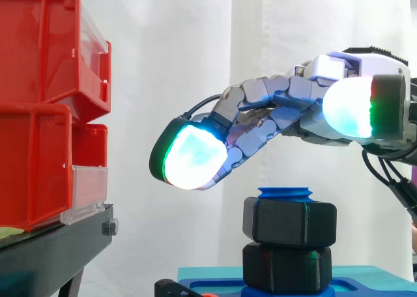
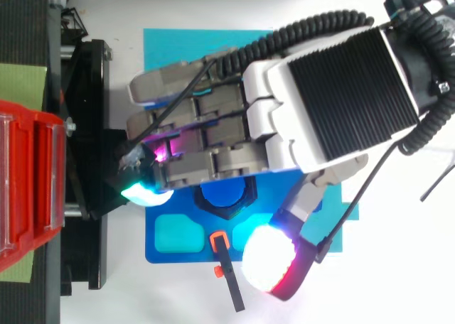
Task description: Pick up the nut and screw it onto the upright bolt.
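Nut (image 1: 290,223) below hand (image 1: 280,108) (on bolt (image 1: 285,193))

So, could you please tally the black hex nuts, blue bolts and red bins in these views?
Black hex nuts: 2 (upper nut, lower nut)
Blue bolt: 1
Red bins: 2 (top bin, bottom bin)
Total: 5

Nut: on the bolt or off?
On. The upper black nut sits around the upright blue bolt, just under its tip; the open hand hovers above.
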